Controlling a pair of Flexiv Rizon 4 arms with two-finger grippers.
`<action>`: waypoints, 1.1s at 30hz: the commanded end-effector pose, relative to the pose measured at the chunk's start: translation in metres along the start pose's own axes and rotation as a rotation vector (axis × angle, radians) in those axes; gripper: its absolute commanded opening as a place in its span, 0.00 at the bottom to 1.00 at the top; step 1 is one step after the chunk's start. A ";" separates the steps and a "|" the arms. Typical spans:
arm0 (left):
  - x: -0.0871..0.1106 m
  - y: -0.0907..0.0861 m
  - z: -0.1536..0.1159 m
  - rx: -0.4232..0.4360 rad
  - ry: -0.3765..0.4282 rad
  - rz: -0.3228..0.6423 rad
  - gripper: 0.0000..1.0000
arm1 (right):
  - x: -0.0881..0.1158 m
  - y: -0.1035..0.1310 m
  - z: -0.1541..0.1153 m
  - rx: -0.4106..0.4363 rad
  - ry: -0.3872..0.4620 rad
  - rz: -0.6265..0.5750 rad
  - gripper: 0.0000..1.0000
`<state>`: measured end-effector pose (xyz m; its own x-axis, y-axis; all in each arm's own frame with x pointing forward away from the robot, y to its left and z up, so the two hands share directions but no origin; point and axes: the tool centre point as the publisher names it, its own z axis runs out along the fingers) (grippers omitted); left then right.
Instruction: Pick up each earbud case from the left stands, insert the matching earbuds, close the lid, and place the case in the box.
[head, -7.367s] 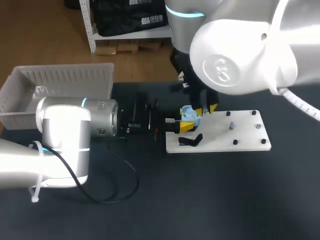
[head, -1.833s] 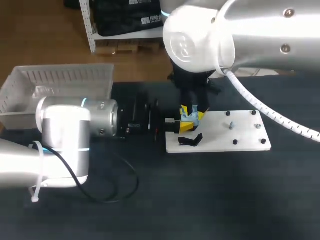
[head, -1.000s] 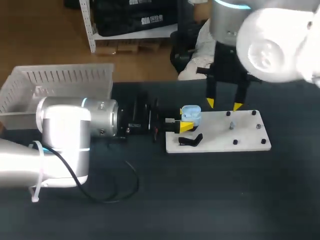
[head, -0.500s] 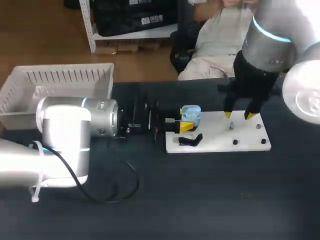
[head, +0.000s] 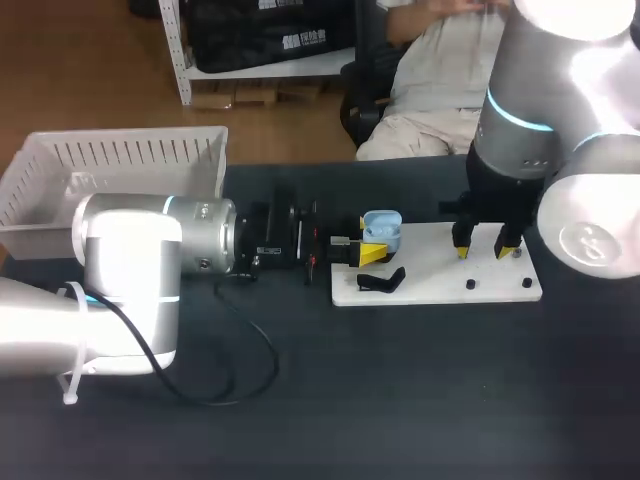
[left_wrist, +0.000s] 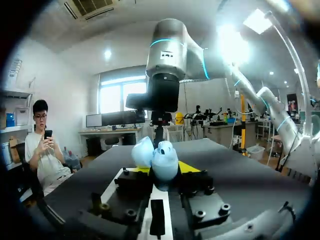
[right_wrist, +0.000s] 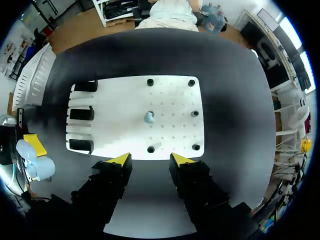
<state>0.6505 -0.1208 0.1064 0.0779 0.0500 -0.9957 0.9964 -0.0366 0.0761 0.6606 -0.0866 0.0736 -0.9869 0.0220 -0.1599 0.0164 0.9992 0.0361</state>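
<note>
The dark table (head: 400, 400) carried everything. My left arm (head: 130, 270) lay low across it and my right arm (head: 540, 120) stood upright over the far side. The white slatted box (head: 120, 150) sat at the far left; I could not tell what, if anything, was in it. The white board (head: 430, 285) lay near the middle, its three black stands (right_wrist: 81, 114) apparently bare. Just off the stand edge of the board, the left gripper (left_wrist: 165, 168) pinched the pale blue earbud case (head: 381, 226) from both sides, lid up. The right gripper (right_wrist: 151, 160) hung above the board, fingers spread and empty, with one small earbud (right_wrist: 149, 117) ahead of them. By my reckoning the case was fetched and opened and one earbud loaded, while loading the other, closing and boxing were left.
</note>
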 end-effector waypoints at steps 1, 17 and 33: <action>0.001 0.001 0.000 0.001 -0.004 0.002 0.00 | -0.018 0.005 0.014 0.008 0.022 0.014 0.47; 0.001 0.001 0.000 0.001 -0.004 0.002 0.00 | -0.039 0.005 0.037 0.001 0.051 0.064 0.48; 0.001 0.001 0.000 0.001 -0.004 0.002 0.00 | -0.037 0.004 0.045 -0.015 0.061 0.090 0.39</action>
<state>0.6505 -0.1208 0.1064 0.0779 0.0500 -0.9957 0.9964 -0.0367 0.0761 0.7048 -0.0819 0.0362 -0.9898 0.1080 -0.0926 0.1026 0.9929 0.0608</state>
